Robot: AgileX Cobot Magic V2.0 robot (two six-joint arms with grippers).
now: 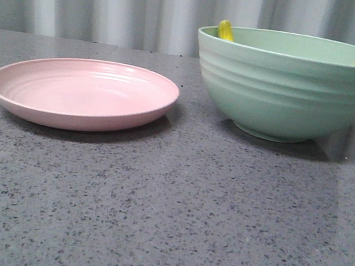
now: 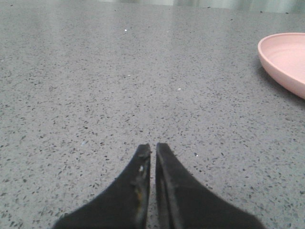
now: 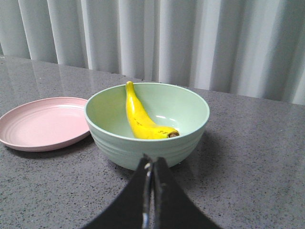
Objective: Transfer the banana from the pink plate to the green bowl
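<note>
Closed right hand [image 3: 152, 164] sits just outside green bowl [image 3: 190, 138] holding banana [image 3: 140, 119].

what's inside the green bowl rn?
The banana lies inside the green bowl, leaning along its inner wall, stem end up near the rim. Nothing else shows inside. The bowl floor beneath the banana is covered. The pink plate is bare.

Front low; wrists low; share pink plate [image 1: 82, 93].
</note>
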